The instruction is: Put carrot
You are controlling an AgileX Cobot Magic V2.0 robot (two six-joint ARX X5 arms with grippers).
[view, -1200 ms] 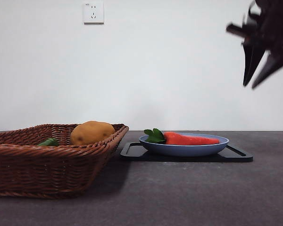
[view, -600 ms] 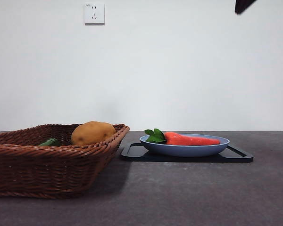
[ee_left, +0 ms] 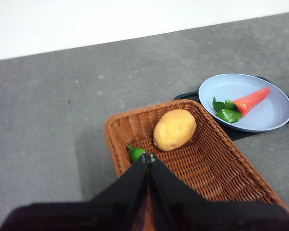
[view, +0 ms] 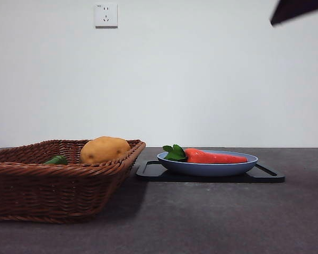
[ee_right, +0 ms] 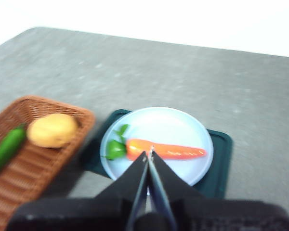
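In the front view, the carrot point(view: 214, 156) is lying on its side in a shallow blue plate point(view: 208, 168), which is sitting on a flat black tray point(view: 265, 174) near the middle of the bench point(view: 212, 217); its green leaves are pointing toward a brown wicker basket point(view: 53, 185) at the left edge, and its being in the plate suggests the placing is done. A tan potato point(view: 104, 149) and a small green vegetable point(view: 55, 160) are resting inside the basket. Only a dark tip of one arm is showing at the top right corner, high above everything. In the left wrist view, the left hand point(ee_left: 148, 156) is hanging over the basket with its jaws pressed together, gripping nothing; the near front of the bench is lying bare. In the right wrist view, the right hand point(ee_right: 149, 155) is hovering above the carrot point(ee_right: 166, 149) and plate, well clear of them, jaws closed on nothing, while bare bench is stretching toward the far edge and the right edge, giving free room to travel.
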